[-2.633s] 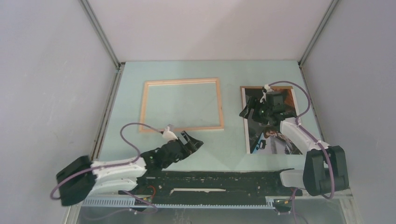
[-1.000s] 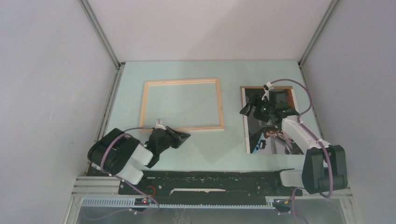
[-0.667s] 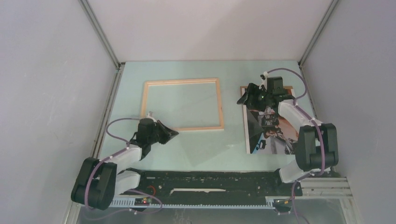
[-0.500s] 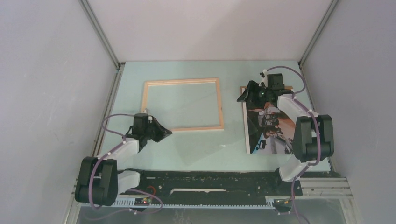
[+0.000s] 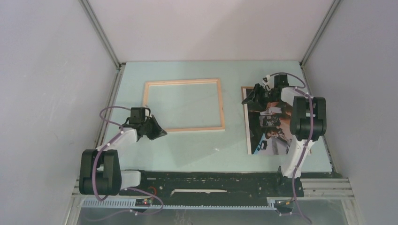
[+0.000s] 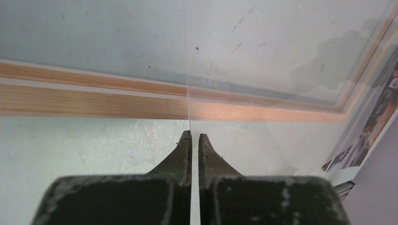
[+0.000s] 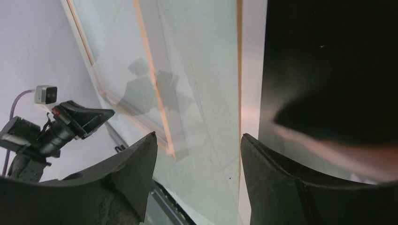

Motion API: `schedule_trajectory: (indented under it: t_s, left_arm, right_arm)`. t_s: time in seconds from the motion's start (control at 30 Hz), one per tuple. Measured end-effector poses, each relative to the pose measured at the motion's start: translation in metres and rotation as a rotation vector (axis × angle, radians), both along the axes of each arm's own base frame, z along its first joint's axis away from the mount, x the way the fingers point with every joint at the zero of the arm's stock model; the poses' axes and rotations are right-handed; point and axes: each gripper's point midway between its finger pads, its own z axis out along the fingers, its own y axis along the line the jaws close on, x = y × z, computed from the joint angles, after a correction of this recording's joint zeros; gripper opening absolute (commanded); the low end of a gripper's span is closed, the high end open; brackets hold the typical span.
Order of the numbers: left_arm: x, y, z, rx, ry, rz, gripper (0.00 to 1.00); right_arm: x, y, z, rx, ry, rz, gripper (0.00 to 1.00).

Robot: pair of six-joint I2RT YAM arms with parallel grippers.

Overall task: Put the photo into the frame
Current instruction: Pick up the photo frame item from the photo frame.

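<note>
Both arms have swung out since the first picture. The left gripper (image 5: pixel 162 133) has gone from the near middle of the table (image 5: pixel 202 152) over to the left. The right gripper (image 5: pixel 248 97) has gone up to the far end of the photo (image 5: pixel 270 140).

The left gripper's jaws are squeezed tight together with the edge of a thin clear sheet between them. In the left wrist view the two fingertips (image 6: pixel 184 140) pinch the sheet's edge and point at the frame (image 5: pixel 183 81). The frame's near side (image 6: pixel 94 101) lies just in front of the tips and does not touch them. From above, the tips are close to the frame's near left corner.

The frame lies flat on the table, wood side up, between the two grippers.

The right gripper's jaws stand wide apart and hold nothing. In the right wrist view, bare table shows in the gap between them. The dark photo (image 7: pixel 328 61) lies just beside one finger (image 7: pixel 281 187), and its long edge runs past that finger. I cannot tell if the finger touches it. The frame (image 7: pixel 152 89) is on the other side of these jaws, a little way off. The photo lies flat, picture side up, and it is not inside the frame.
</note>
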Motion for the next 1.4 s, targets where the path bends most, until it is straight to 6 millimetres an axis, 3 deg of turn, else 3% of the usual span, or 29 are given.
schedule_trajectory:
  t_s: [0.2, 0.43, 0.63, 0.77, 0.9, 1.1, 1.3, 1.4]
  left_arm:
    - [0.005, 0.004, 0.001, 0.034, 0.025, -0.018, 0.0]
    - [0.019, 0.014, 0.009, 0.094, 0.028, -0.018, 0.0]
    - [0.028, 0.015, 0.013, 0.106, 0.028, -0.023, 0.0]
    - [0.032, 0.016, 0.014, 0.114, 0.032, -0.032, 0.01]
    - [0.037, 0.018, 0.011, 0.12, 0.043, -0.027, 0.17]
    - [0.047, 0.023, 0.017, 0.14, 0.021, -0.008, 0.09]
    - [0.063, 0.025, 0.027, 0.151, -0.008, 0.001, 0.19]
    - [0.066, 0.027, 0.027, 0.157, -0.007, 0.004, 0.21]
  right_arm:
    - [-0.013, 0.009, -0.026, 0.09, 0.103, 0.053, 0.71]
    - [-0.02, 0.025, -0.03, 0.162, 0.129, 0.112, 0.58]
    - [-0.027, 0.036, -0.037, 0.175, 0.16, 0.139, 0.57]
    - [-0.027, 0.04, -0.036, 0.19, 0.148, 0.15, 0.45]
    - [-0.03, 0.043, -0.037, 0.208, 0.147, 0.153, 0.34]
    - [-0.036, 0.045, -0.044, 0.231, 0.167, 0.138, 0.21]
    - [-0.04, 0.046, -0.045, 0.267, 0.175, 0.125, 0.0]
    - [-0.039, 0.047, -0.042, 0.284, 0.166, 0.122, 0.0]
